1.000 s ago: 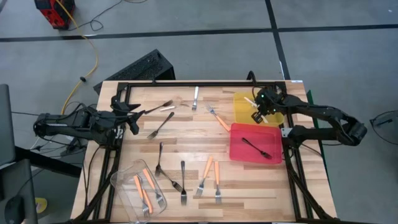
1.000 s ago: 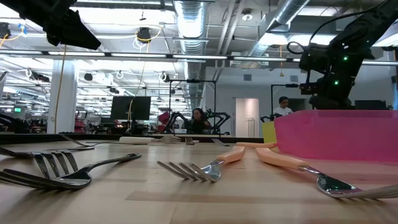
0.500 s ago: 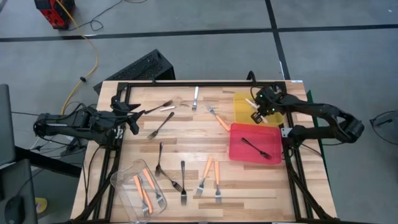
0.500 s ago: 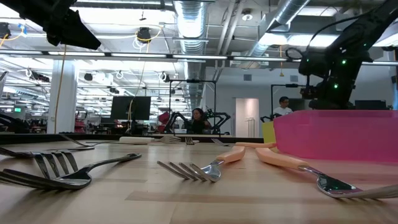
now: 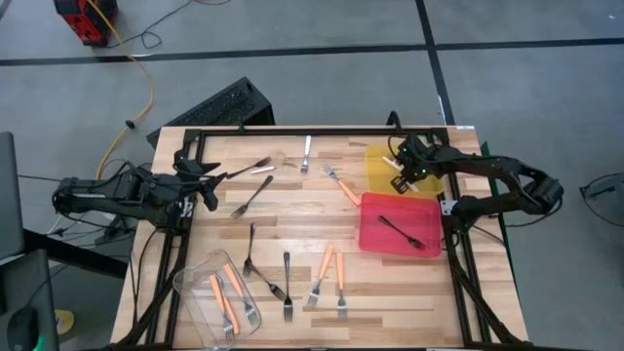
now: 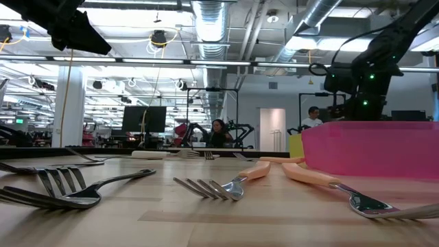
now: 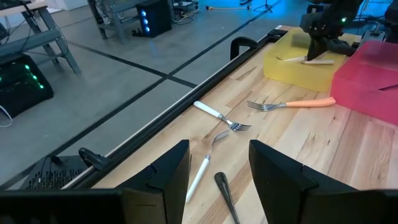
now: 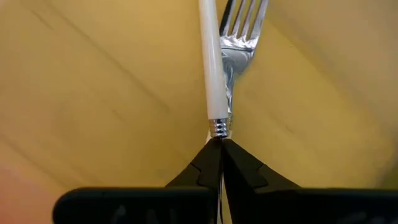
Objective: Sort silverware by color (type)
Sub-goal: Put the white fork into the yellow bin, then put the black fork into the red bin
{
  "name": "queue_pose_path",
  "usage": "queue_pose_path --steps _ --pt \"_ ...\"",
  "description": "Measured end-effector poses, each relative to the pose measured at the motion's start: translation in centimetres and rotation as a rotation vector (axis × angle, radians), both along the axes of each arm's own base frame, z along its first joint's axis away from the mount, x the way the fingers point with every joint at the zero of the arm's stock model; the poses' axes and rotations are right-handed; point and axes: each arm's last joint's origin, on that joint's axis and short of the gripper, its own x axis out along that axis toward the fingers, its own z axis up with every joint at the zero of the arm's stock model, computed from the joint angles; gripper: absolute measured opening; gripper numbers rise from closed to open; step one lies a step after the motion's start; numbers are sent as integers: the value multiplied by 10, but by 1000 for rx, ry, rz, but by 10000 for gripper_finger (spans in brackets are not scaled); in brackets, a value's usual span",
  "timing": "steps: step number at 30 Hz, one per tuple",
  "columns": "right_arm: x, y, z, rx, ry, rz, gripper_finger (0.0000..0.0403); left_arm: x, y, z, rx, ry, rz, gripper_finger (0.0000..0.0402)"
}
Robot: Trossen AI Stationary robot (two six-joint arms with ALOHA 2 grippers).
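**White fork over the yellow tray**

We note the right gripper (image 8: 221, 146) above the yellow tray (image 5: 380, 174), fingers pinched narrow on the metal neck of a white-handled fork (image 8: 211, 62); a second fork (image 8: 239, 37) lies beneath. Beside the yellow tray, the red tray (image 5: 370, 234) holds 1 black fork (image 5: 402, 231). The left gripper (image 7: 217, 180) waits far across from the yellow tray, jaws parted, holding nothing.

Right gripper (image 5: 398, 181) reaches low at the far right, fingers pinched nearly together; left gripper (image 5: 210, 185) waits far left, fingers apart.
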Motion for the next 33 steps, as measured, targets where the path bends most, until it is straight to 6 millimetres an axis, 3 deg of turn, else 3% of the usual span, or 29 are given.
queue_pose_path --steps 19,33 --pt "-2 2 7 -34 -13 27 55 0 0 0 0 0 0 151" --pt "0 0 13 -35 -11 34 138 0 0 0 0 0 0 151"
